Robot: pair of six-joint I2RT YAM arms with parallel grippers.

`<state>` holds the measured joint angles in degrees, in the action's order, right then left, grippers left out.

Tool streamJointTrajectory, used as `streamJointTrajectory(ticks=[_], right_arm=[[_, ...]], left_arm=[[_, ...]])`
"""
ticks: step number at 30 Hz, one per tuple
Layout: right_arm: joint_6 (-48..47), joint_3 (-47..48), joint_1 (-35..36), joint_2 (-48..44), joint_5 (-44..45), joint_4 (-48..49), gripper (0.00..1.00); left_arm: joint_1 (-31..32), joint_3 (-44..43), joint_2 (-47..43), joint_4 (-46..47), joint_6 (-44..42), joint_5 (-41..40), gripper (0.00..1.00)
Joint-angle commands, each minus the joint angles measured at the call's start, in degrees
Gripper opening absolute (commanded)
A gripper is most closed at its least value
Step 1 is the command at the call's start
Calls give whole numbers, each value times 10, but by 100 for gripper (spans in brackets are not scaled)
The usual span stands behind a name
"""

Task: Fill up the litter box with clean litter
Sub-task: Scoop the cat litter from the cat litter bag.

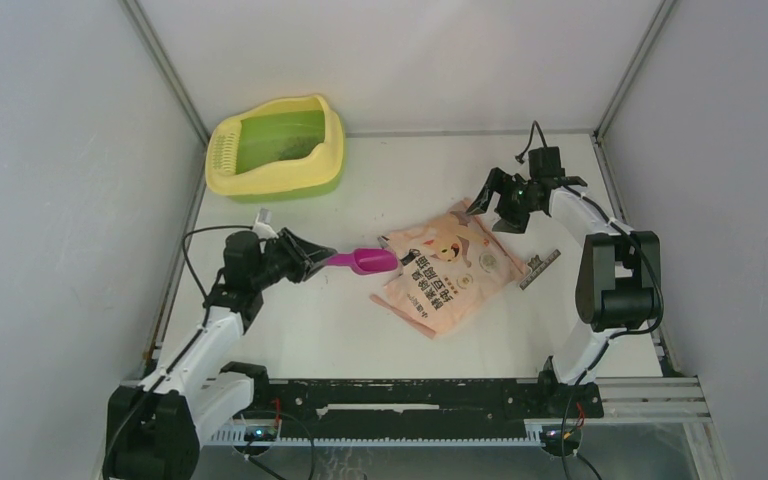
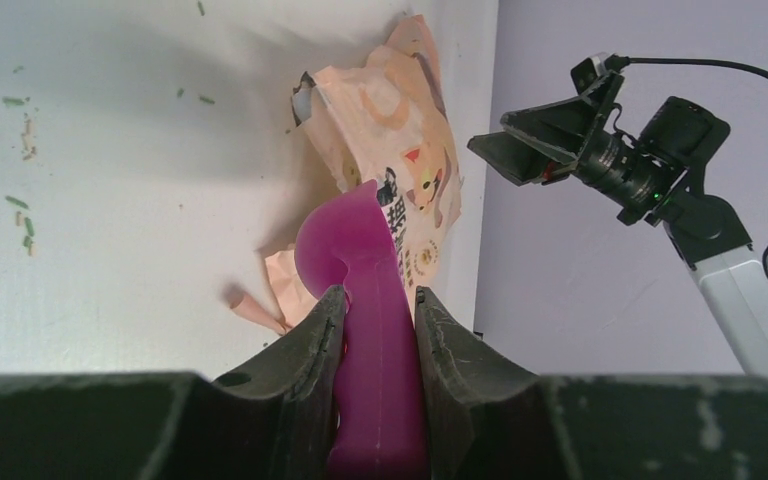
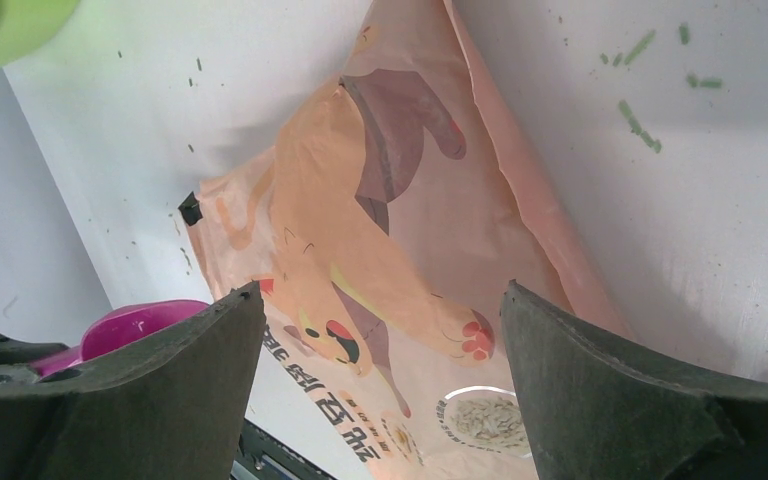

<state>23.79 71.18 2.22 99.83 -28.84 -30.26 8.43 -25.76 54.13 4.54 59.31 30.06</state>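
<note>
The left fingers (image 2: 305, 355) are pinched narrow on the handle of the magenta plastic scoop (image 1: 365, 262). Its bowl points right and noses against the left edge of the flat pink-orange printed bag (image 1: 450, 268) mid-desk (image 1: 310, 340). The right fingers (image 3: 160, 390) are spread wide above the bag's far corner, gripping nothing.

The big yellow-rimmed plastic litter box with the green basin (image 1: 334, 145) is in the far-left corner, well apart and straight beyond the left fingers, so the left arm is clearly nearer. The box's long axis runs roughly across the desk, with the slotted grille end pointing left. The scoop's axis also runs left-right, aimed away from the box, so I'd guess it needs a big swing round to dump.

The clean litter (image 1: 295, 150) looks like just a faint dark speckle in the basin. Can't tell if the bowl's loaded.
</note>
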Motion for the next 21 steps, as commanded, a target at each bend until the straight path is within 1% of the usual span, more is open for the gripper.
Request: streamJointTrajectory(ticks=[1,7,14,21], right_arm=[[-1,-1,-3,-23,-4,12,94],[-1,-1,-4,-22,-6,13,94],[-3,-1,-5,-20,-6,10,94],[-5,-1,-5,-17,-7,10,94]], left_arm=[[-6,15,7,17,-12,-2,4],[-12,23,33,57,6,-3,4],[-17,48,69,145,59,11,4],[-20,58,72,166,71,17,4]])
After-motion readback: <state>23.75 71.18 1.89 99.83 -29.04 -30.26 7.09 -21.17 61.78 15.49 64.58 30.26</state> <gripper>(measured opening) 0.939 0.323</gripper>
